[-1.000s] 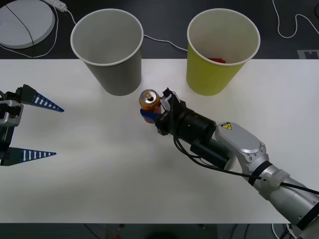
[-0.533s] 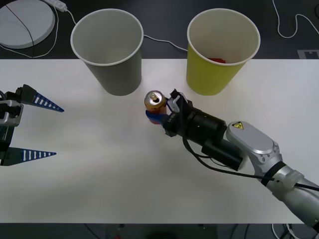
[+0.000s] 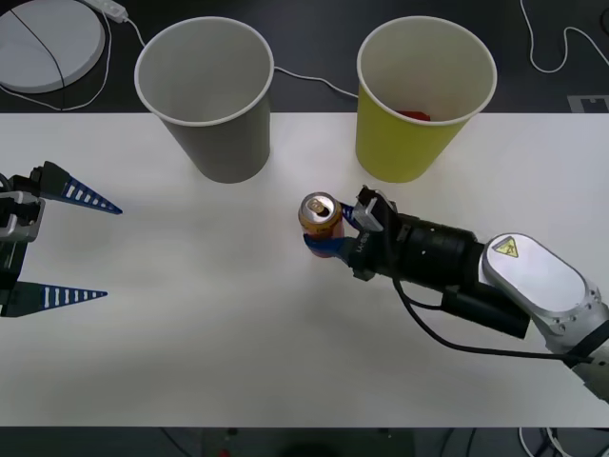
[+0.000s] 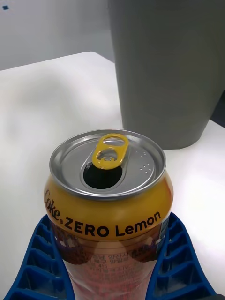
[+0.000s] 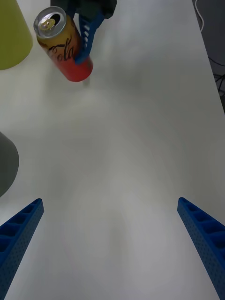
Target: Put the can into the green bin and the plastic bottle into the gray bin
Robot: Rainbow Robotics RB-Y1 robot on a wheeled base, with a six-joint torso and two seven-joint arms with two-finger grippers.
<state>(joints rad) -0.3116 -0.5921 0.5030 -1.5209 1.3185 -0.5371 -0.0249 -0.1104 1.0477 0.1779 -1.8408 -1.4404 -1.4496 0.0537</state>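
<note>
From the front, the right gripper (image 3: 328, 238) grasps the can (image 3: 320, 217) above bare table (image 3: 190, 324), between and nearer than the gray bin (image 3: 207, 105) and the green bin (image 3: 419, 114). The left gripper (image 3: 43, 243) hangs spread at the table's left edge.

In the right wrist view, blue fingers (image 4: 42, 262) clasp the can (image 4: 108, 206), the gray bin (image 4: 168, 70) beyond.

In the left wrist view, the can (image 5: 63, 44) hangs tilted and lifted over the open white table (image 5: 140, 164).
</note>
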